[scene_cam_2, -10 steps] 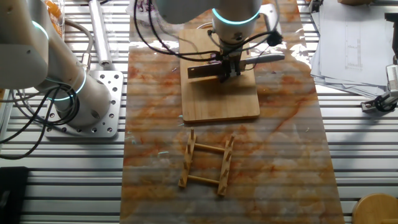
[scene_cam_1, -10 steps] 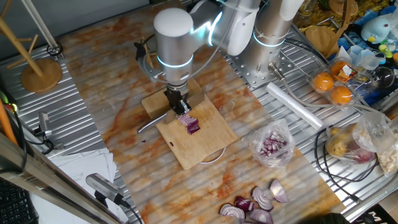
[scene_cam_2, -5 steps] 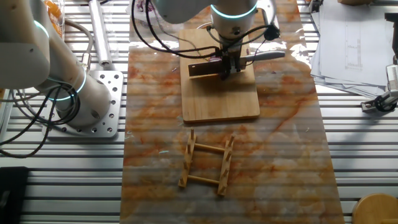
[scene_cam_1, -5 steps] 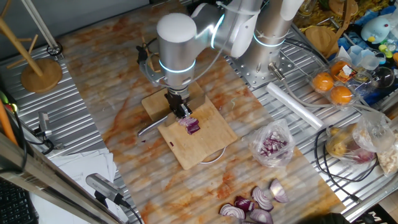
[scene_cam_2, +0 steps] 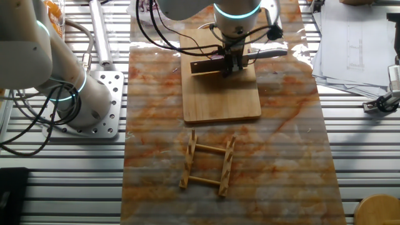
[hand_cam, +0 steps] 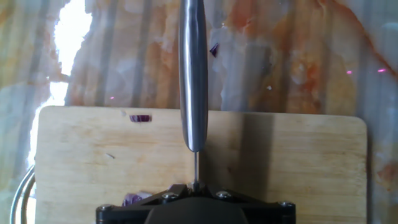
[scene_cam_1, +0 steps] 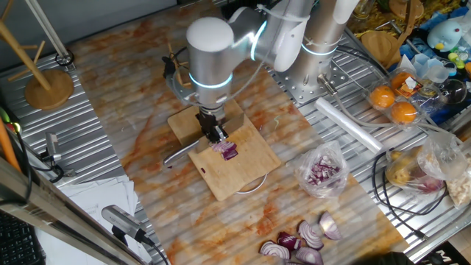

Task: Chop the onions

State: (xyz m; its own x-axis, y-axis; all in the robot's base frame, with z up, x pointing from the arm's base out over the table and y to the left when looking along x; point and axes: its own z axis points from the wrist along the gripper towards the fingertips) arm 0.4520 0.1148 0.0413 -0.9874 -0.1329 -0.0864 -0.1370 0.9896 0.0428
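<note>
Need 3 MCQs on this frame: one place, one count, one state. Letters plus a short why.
1. Where is the onion wedge?
A. on the wooden cutting board
B. in the clear bag
C. on the paper sheets

2. How many oranges sit in the clear tray at the table's edge?
A. one
B. three
C. four

3. What is the pincer doing?
A. hanging open
B. clamped on the knife
C. gripping the wooden rack

Key: 1 A, the purple wedge lies on the board under the arm. 2 B, three oranges lie together. 3 B, the hand view shows the steel handle running out from the shut pincer.
</note>
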